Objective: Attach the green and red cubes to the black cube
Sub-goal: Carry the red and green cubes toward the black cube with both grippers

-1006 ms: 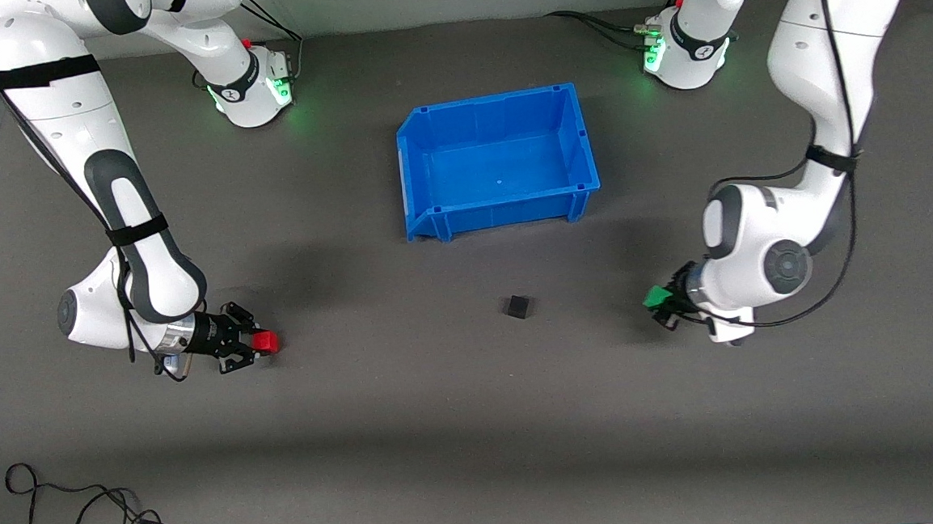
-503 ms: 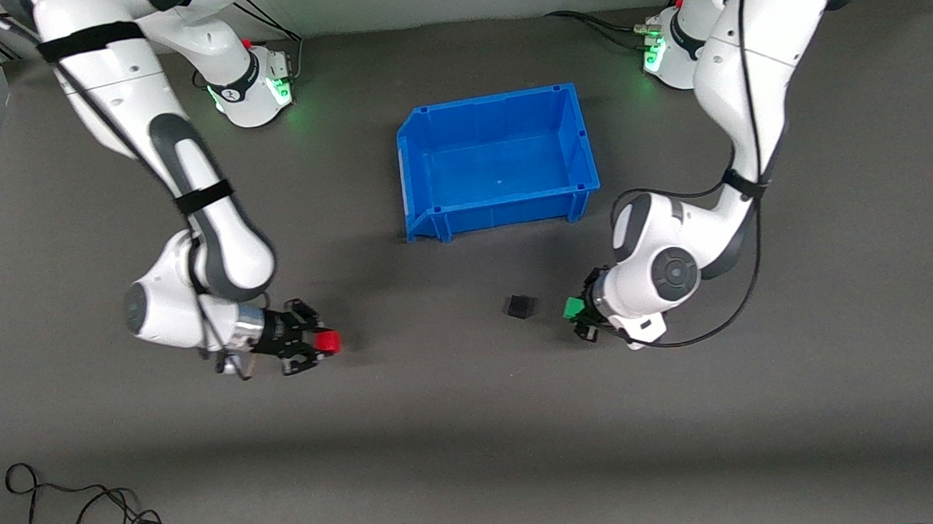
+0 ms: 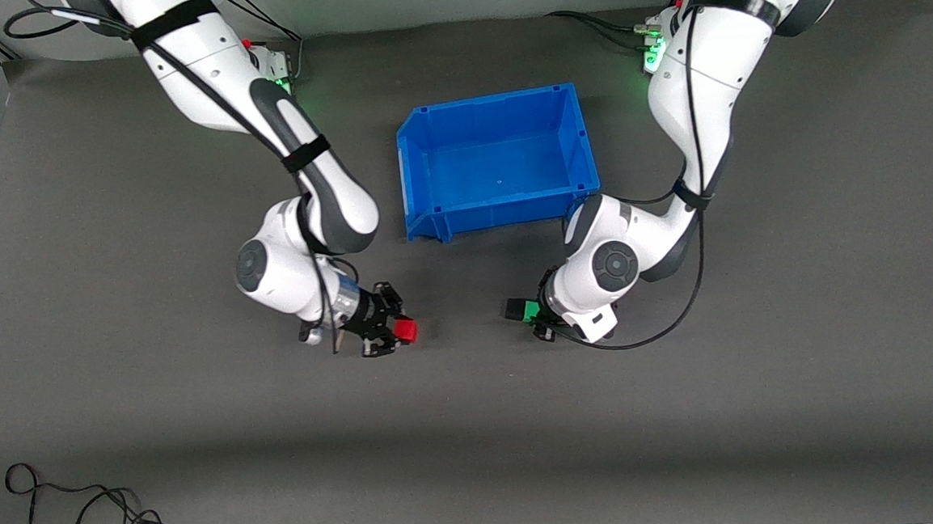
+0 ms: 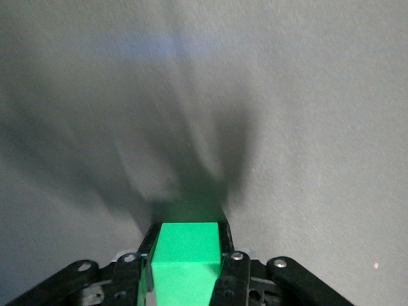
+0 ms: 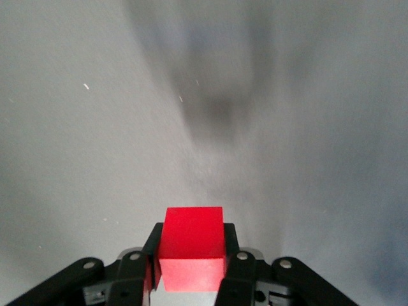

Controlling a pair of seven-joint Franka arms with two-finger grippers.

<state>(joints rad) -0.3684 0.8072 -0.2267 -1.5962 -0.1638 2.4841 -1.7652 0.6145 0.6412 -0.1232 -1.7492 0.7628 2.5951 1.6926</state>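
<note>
Small matte black cube (image 3: 515, 308) sits on the dark counter (image 3: 476, 423), nearer the camera than the blue plastic bin (image 3: 497, 160). Left tool (image 3: 536, 316) grips the bright green cube (image 3: 529, 312), touching the black one. Right tool (image 3: 392, 331) clamps the bright red cube (image 3: 407, 330), well apart. Best to push square, faces aligned, gently.

Dark table (image 3: 686, 410) with blue bin (image 3: 421, 176), black cube (image 3: 512, 308), cable (image 3: 85, 512)

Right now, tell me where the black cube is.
In the front view the black cube sits on the table nearer the camera than the blue bin, right beside the green cube held by the left gripper.
</note>
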